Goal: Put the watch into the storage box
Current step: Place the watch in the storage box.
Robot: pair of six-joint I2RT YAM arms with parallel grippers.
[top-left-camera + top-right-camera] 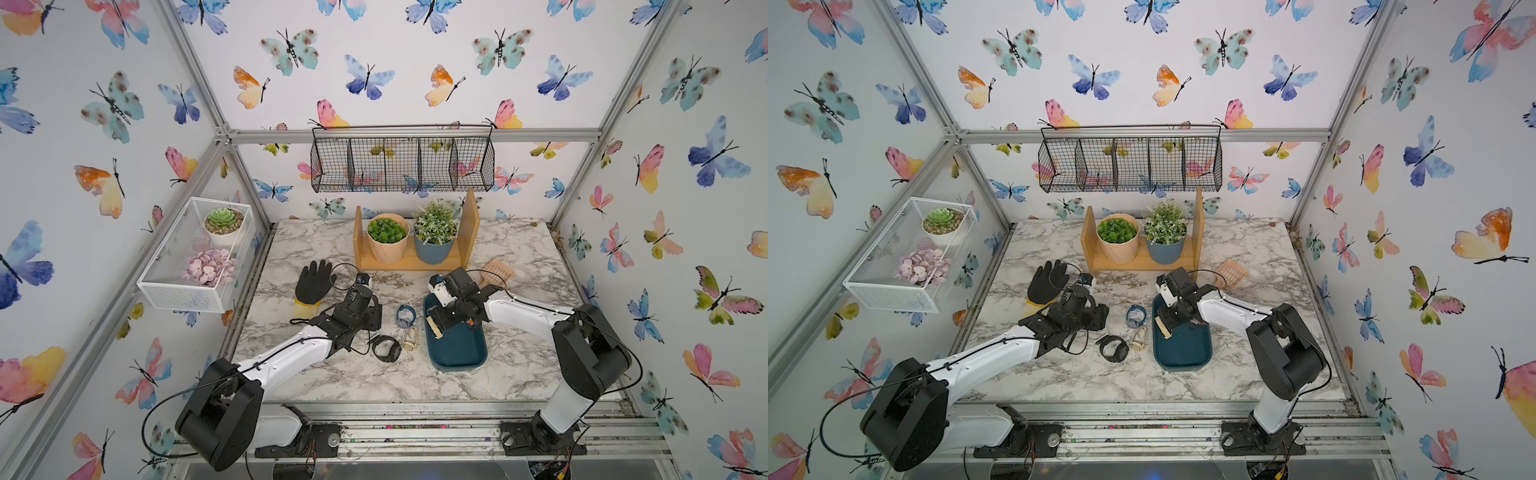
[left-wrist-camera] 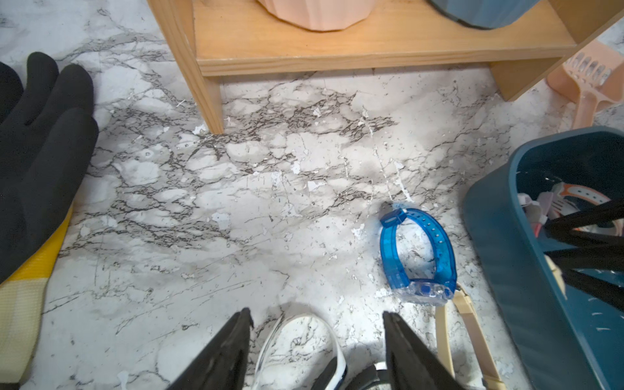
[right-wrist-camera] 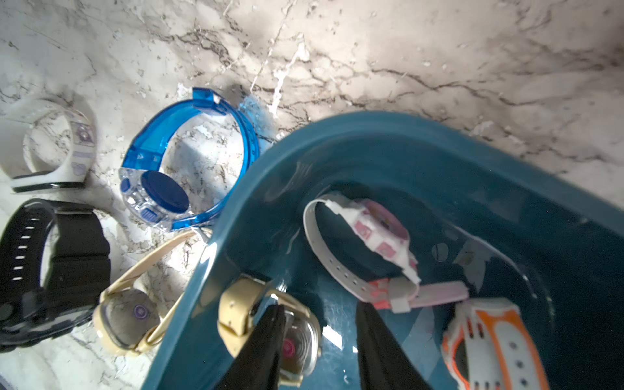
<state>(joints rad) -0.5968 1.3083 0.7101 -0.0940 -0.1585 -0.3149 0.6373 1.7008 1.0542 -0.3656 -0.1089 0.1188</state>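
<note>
Your right jaws hang released inside the box [image 3: 405, 141] with nothing between them. The cream watch [image 3: 239, 314] lies in the box against the inner wall, close under the rim, with one finger [image 3: 263, 347] right over its face. That is your first worry: I judge that if you pull away at an angle, the finger could hook the strap and drag the watch up over the shallow wall. Rise straight and clear before you swing. The pink watch [image 3: 378, 233] and orange watch [image 3: 496, 337] share the box floor, so a low sweep could shove them about too. Outside, the tan watch [image 3: 128, 314] seems to touch the box's outer wall, and the blue watch [image 3: 162, 189] lies just beside it. Knock the box and both shift, spoiling any grasp you have lined up. Your left jaws are released as well, spread over the white watch [image 3: 77, 145] on the desk [image 3: 439, 50], with the black watch [image 3: 77, 250] and the tan strap close by. Close carelessly and you may pinch a second strap or flick a neighbour away. Lastly, both arms work the same narrow strip beside the box. Bring the left in while the right sits over it and they may clash.
</note>
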